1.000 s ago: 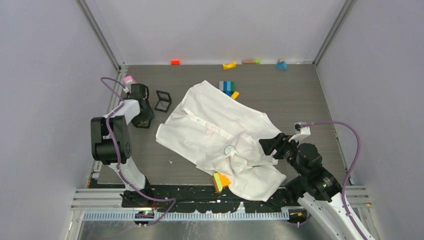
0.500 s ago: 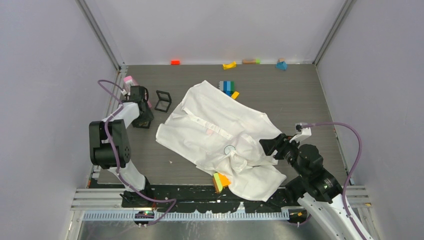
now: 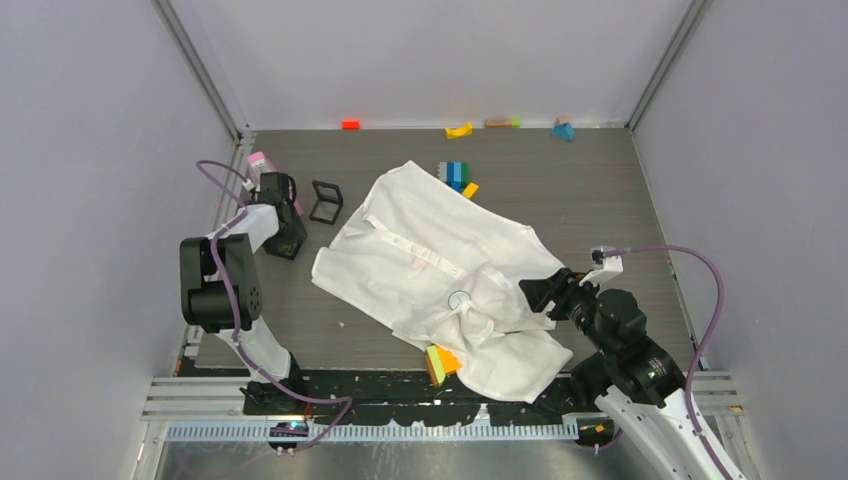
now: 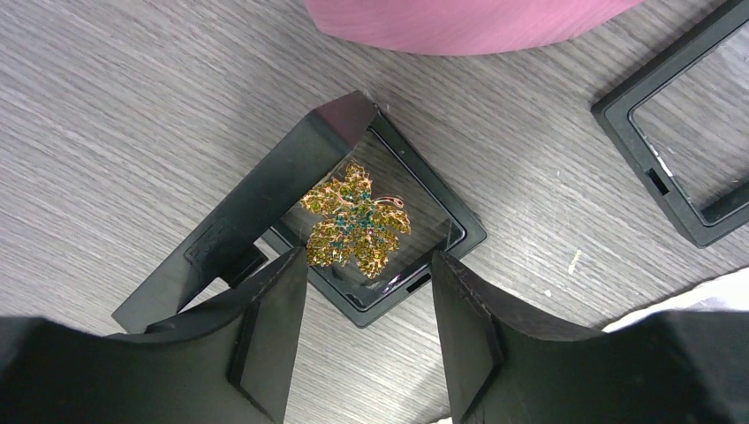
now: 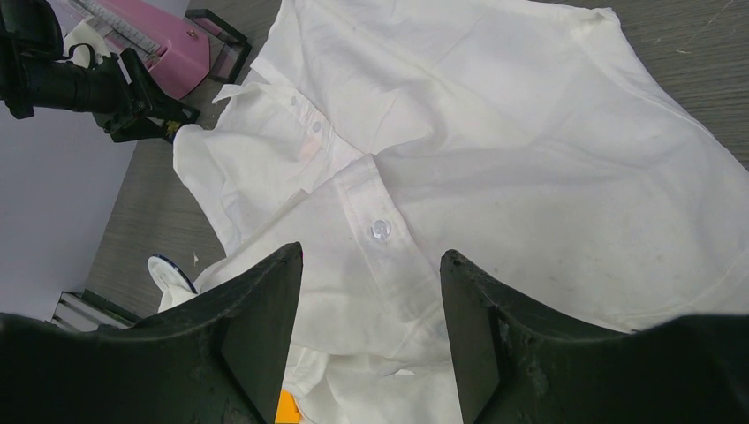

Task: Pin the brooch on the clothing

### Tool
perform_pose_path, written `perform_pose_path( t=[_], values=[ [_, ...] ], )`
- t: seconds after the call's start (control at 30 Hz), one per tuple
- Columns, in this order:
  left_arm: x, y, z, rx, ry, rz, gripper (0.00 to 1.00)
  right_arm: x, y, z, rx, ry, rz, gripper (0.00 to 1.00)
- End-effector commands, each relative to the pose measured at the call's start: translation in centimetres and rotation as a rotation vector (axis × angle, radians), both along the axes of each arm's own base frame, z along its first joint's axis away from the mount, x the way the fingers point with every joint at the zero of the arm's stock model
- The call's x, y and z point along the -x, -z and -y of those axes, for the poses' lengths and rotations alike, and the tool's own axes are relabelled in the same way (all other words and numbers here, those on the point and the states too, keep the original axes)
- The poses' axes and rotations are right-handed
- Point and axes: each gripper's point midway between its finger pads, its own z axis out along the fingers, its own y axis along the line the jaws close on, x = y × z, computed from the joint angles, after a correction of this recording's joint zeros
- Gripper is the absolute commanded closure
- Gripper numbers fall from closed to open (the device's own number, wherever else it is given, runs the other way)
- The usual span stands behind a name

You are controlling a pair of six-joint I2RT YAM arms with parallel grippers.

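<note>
Gold leaf-shaped brooch [image 4: 358,225] lies in a black box [image 4: 265,190] ahead of the open left hand [image 4: 368,265], bare tabletop [image 4: 106,115] around it. Right hand [image 5: 369,256], fingers spread, faces the button edge of the white shirt [image 5: 495,132].

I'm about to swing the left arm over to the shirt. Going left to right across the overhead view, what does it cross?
left gripper → black frame → white shirt → right gripper, at the shirt's right edge
</note>
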Motion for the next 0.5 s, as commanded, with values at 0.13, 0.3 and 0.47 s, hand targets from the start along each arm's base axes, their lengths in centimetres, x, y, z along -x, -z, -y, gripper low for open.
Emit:
perform_pose_path(
  t=[0.13,0.3,0.47],
  values=[
    [-1.3,0.2,-0.2,0.010,0.009,0.026,0.51,-0.2,-1.4,0.3,-0.020,0.019,0.044,0.36],
    [-1.1,-0.1,0.0,0.017,0.010,0.032,0.58,-0.3,-1.4,0.4,-0.018,0.023,0.045,0.36],
    [-1.0,-0.9,-0.1,0.008,0.012,0.055,0.65,-0.3,-1.4,0.4,-0.016,0.024,0.045,0.36]
  ],
)
